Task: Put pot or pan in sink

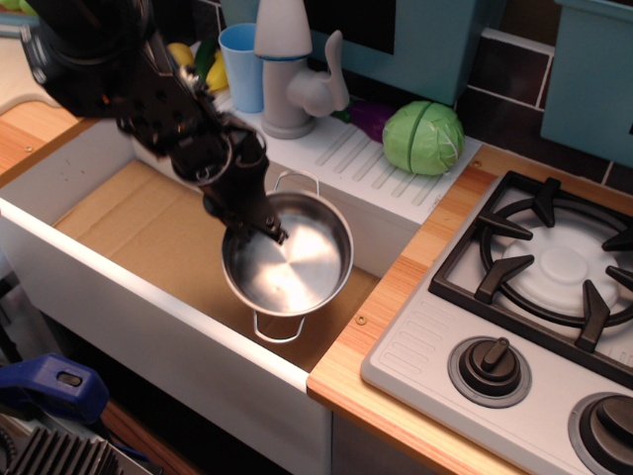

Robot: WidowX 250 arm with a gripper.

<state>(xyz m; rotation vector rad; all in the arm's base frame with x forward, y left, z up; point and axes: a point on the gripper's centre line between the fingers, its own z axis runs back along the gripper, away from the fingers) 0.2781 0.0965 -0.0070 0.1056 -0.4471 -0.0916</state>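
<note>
Pot (pixel 290 261) rim in pincer (pixel 259 228), inside sink (pixel 119 223).

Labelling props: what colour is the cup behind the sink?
Light blue plastic cup, beside the faucet; observation.image view shows it best.

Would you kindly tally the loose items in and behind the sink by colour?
Silver: 1, the pot, gripped at its rim by the hand
Green: 2, cabbage and a vegetable
Purple: 1, vegetable
Blue: 1, cup
Yellow: 2, fruit
Total: 7

Single high front view, angled down, close over sink (pixel 109 233), stove (pixel 539 267)
</note>
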